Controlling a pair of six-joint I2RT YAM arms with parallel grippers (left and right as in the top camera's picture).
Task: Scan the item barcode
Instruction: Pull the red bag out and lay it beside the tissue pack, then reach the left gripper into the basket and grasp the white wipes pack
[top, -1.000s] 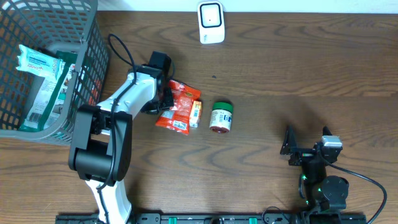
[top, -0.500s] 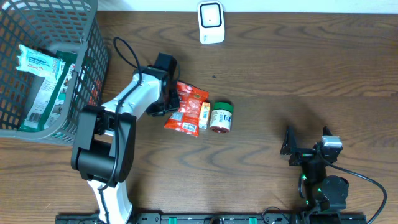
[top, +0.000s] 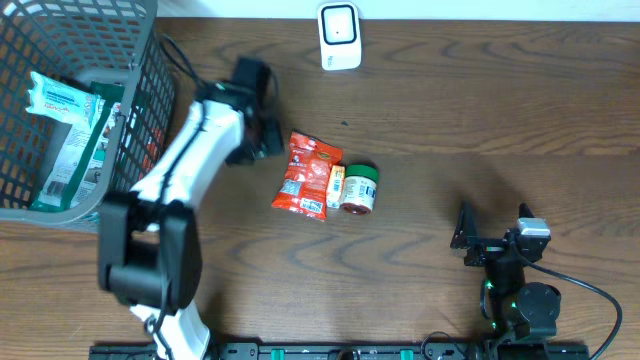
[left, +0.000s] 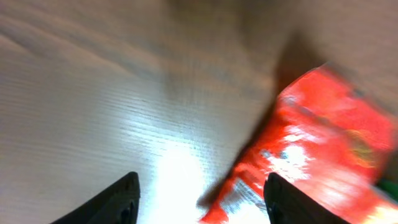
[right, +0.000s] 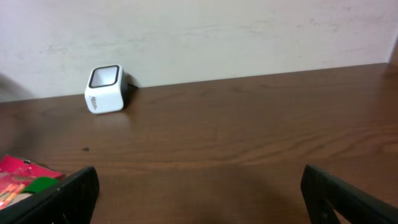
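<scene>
Two sets of fingers open, red packet lying free

We see the crinkled red foil snack packet (top: 311, 176) lying flat on the brown wooden surface (top: 450, 110), a little left of the overhead frame's centre. A small yellow packet (top: 337, 185) lies against its right edge, and a small jar with a green lid (top: 360, 189) sits just beside that.

The left fingers (left: 121, 202) stand apart with nothing between them. In the overhead view they sit just up and left of the red packet, apart from it. In the left wrist view the packet fills the right of the frame, blurred, beyond the right-hand finger.

The right fingers (right: 62, 196) are spread wide and empty at the lower right of the overhead frame, well apart from the items.

The white cube-shaped scanner with a dark window (top: 339, 36) stands at the top centre, by the wall. A grey mesh basket (top: 150, 90) holding white and green packets takes the upper left corner.
</scene>
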